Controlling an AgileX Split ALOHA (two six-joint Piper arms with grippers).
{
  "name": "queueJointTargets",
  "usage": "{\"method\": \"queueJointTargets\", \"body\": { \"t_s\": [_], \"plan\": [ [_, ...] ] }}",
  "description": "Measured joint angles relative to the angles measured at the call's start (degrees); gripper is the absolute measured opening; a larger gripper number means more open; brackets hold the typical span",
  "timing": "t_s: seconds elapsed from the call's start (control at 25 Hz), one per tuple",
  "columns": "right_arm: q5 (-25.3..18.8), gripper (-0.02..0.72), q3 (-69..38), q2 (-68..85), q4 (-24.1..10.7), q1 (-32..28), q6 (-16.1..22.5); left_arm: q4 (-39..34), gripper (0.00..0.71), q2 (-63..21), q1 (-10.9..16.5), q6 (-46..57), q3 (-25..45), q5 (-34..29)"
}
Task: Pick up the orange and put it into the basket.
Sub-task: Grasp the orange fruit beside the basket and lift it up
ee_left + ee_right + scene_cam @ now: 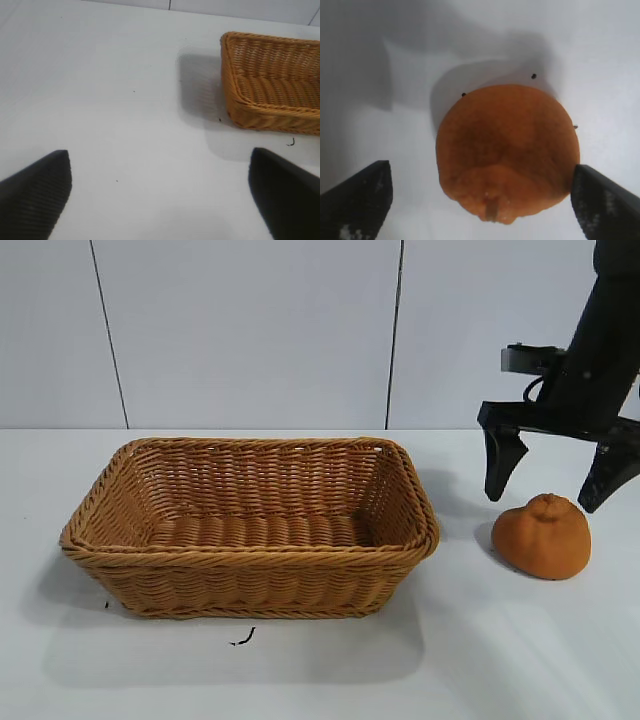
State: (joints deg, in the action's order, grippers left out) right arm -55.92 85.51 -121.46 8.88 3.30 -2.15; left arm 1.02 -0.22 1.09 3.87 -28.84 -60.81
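The orange (542, 536) rests on the white table, to the right of the basket (250, 530). It is dull orange and lumpy, with a small knob on top. My right gripper (553, 485) hangs open just above and behind it, one finger on each side. In the right wrist view the orange (507, 150) lies between the spread fingertips (360, 200), untouched. The tan wicker basket stands empty in the middle of the table. My left gripper (160, 187) is open over bare table, with the basket's corner (272, 82) ahead of it. The left arm does not show in the exterior view.
A small dark scrap (243, 638) lies on the table in front of the basket. A grey panelled wall (250, 330) closes off the back of the table. White table surface (520, 650) stretches in front of the orange.
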Motion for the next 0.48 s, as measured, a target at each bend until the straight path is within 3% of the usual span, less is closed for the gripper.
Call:
{"method": "queueJointTargets", "body": {
  "t_s": [0.36, 0.48],
  "plan": [
    [0.8, 0.689, 0.0, -2.6, -0.2, 0.0, 0.1, 0.0, 0.692, 0.0, 0.0, 0.0, 0.0, 0.0],
    [0.2, 0.536, 0.0, -2.7, -0.5, 0.0, 0.1, 0.0, 0.692, 0.0, 0.0, 0.0, 0.0, 0.0]
  ]
}}
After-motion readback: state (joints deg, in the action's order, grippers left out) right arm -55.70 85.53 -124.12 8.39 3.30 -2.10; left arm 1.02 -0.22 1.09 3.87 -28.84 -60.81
